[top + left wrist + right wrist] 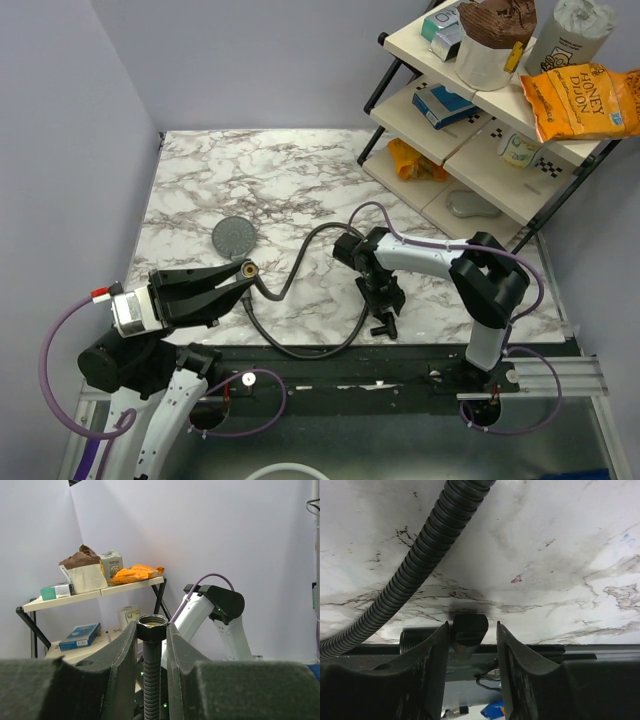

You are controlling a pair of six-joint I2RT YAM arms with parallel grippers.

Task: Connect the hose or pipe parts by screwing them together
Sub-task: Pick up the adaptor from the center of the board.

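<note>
Left gripper (238, 278) clamped on black hose (300, 350) just below its brass nut (152, 623); right gripper (384, 322) straddling dark fitting (468, 630), grip indeterminable.

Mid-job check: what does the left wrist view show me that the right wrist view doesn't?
Only left wrist: the left claw shut on the hose at its end nut, which stands upright with its mouth up. Behind it are the shelf and the right arm.
Only right wrist: the right claw straddling a dark stubby part, with a gap on one side, over the marble table.
Both: the black ribbed hose. Neither shows the shower head; only the top view does.
</note>
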